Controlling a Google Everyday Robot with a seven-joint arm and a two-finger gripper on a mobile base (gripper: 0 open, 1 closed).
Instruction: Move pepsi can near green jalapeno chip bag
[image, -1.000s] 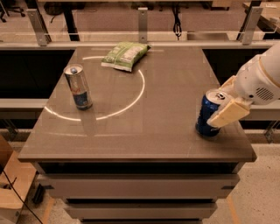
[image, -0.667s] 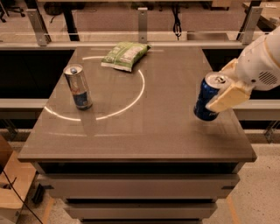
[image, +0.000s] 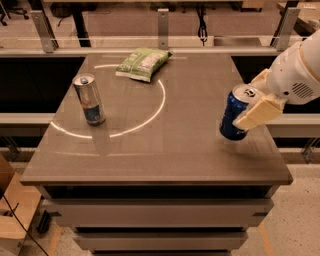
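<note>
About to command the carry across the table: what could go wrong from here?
The gripper, at the right side of the table, holds the pepsi can raised and tilted; it might slip out near the edge. The green jalapeno chip bag lies near the far edge; overshooting could push it off. A wide swing could topple the slim can.

I had the arm (image: 300, 70) in at the upper right, only its white rounded end section in view, angled down and to the left. The gripper (image: 243, 111) hung over the right side of the table (image: 200, 100), close to that edge, clamped on the pepsi can (image: 229, 112), which sat tilted with its top leaning right toward the wrist. The near finger (image: 257, 114), cream-coloured, lay diagonally across the can's right side, tip pointing down-left. The far finger was mostly hidden behind the can. The can's base was clear of the surface.
</note>
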